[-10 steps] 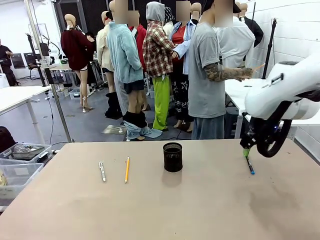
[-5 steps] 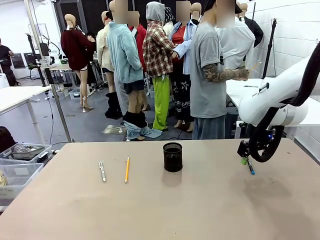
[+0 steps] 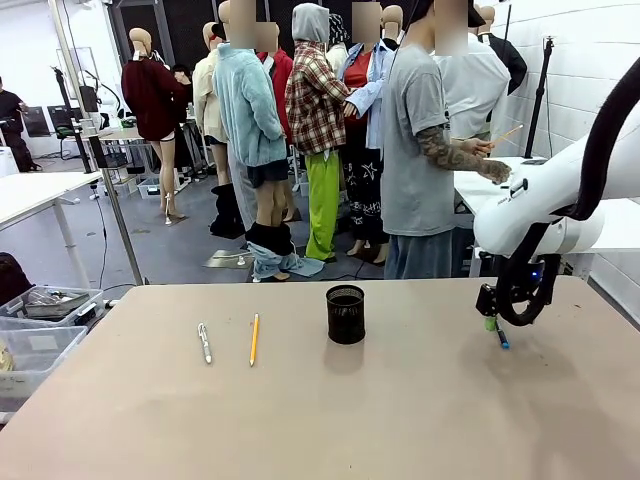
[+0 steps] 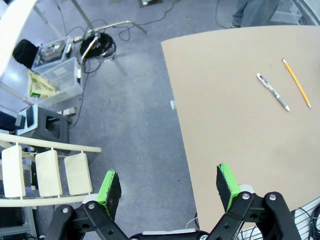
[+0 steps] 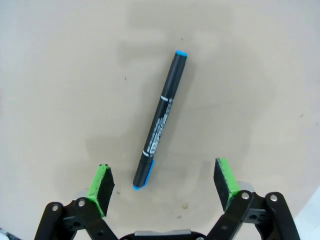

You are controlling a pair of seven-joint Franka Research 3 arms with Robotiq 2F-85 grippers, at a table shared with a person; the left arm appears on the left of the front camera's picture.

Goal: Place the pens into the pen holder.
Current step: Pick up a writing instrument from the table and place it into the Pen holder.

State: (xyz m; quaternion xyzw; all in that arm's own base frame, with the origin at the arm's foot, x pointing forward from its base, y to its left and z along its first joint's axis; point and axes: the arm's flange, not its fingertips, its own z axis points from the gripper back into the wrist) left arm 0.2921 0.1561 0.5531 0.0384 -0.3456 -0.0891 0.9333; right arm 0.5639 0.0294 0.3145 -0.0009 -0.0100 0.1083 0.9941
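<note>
A black mesh pen holder (image 3: 345, 314) stands upright near the table's middle. Left of it lie a yellow pencil (image 3: 254, 339) (image 4: 296, 89) and a silvery-white pen (image 3: 204, 342) (image 4: 273, 92). A black marker with blue ends (image 5: 161, 119) (image 3: 500, 336) lies flat at the table's right. My right gripper (image 5: 163, 183) (image 3: 491, 320) hovers low over it, open, its green pads astride the marker's near end without touching. My left gripper (image 4: 169, 185) is open with nothing between its fingers, high over the table's left edge and the floor.
Past the tan table (image 3: 320, 420) a person (image 3: 420, 150) stands at the far edge, holding a thin stick. Clear bins (image 3: 30, 335) and a step stool (image 4: 40, 120) sit on the floor off the table's left side.
My right arm has swung lower and slightly left, bringing its gripper down over the black marker. The person's hand has shifted. The pens and holder have not moved.
</note>
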